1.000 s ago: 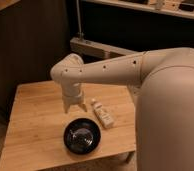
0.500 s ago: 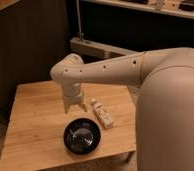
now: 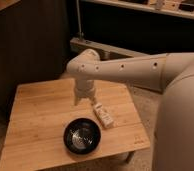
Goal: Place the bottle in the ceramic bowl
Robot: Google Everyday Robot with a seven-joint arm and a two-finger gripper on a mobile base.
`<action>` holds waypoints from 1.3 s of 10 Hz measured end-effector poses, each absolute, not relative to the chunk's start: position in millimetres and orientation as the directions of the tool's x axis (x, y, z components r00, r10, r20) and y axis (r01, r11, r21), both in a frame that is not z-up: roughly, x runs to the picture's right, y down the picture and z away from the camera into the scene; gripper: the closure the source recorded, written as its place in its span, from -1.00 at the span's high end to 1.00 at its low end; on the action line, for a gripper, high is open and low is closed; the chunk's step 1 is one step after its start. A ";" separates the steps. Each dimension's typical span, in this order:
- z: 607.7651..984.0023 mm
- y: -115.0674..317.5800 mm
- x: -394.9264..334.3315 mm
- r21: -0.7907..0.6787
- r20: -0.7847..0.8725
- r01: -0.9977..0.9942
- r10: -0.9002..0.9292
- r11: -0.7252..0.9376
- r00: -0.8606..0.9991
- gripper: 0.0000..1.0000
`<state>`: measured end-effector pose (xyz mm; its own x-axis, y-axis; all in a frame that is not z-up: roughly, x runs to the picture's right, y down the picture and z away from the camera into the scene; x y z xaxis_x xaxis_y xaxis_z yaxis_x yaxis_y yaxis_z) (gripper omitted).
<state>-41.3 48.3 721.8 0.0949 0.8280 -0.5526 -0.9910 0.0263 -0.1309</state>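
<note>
The bottle (image 3: 103, 114), slim and cream with a pale label, lies on its side on the wooden table (image 3: 35, 120), just right of and behind the bowl. The ceramic bowl (image 3: 82, 136) is round, glossy black with a shiny centre, near the table's front edge. My gripper (image 3: 83, 100) points down over the table, a little behind and left of the bottle's near end, not holding it. The white arm (image 3: 135, 70) reaches in from the right.
The robot's large white body (image 3: 182, 125) fills the right side. A dark wall and a shelf unit with a metal ledge (image 3: 105, 49) stand behind the table. The floor (image 3: 145, 100) shows past the table's right edge.
</note>
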 end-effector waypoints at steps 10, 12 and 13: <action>753.6 -3.6 38.2 -0.311 -0.438 -0.946 0.868 0.095 0.232 0.30; 769.0 11.4 39.3 -0.317 -0.460 -0.945 0.857 0.085 0.231 0.30; 777.7 19.7 39.9 -0.321 -0.465 -0.944 0.855 0.078 0.229 0.30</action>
